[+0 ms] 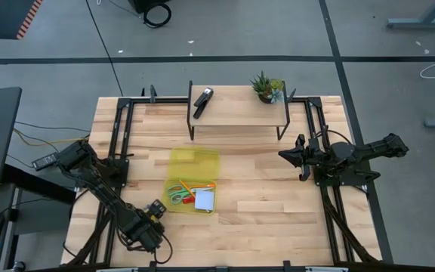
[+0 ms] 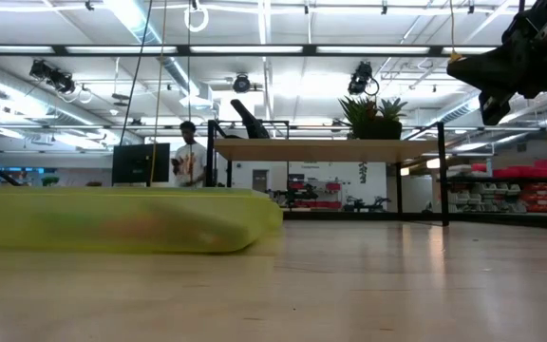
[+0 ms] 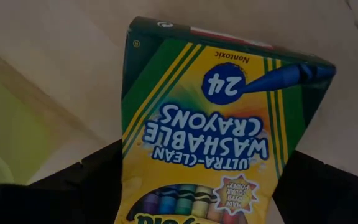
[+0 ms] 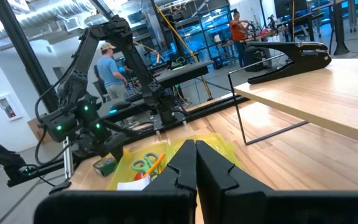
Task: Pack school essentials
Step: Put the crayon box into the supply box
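Note:
A yellow-green crayon box [image 3: 210, 118] sits between the fingers of my left gripper [image 1: 154, 214], low at the table's near left. It is just left of an open yellow pouch [image 1: 193, 168]. The pouch lies flat on the table and holds green-handled scissors [image 1: 176, 195], an orange pen [image 1: 199, 187] and a pale notepad [image 1: 205, 199]. My right gripper [image 1: 284, 155] hangs shut and level at the right side, clear of everything. My left gripper comes from above, pointing down, with one finger [image 3: 95, 183] on each long side of the crayon box [image 3: 129, 168]. The box's printed front faces the wrist camera and it sits tilted. Whether its lower end rests on the table, I cannot tell.
A raised wooden shelf [image 1: 236, 115] on black legs stands at the far middle, carrying a black stapler [image 1: 203, 99] and a small potted plant [image 1: 267, 88]. Bare wood lies between the pouch and the right arm. People stand in the room beyond the table.

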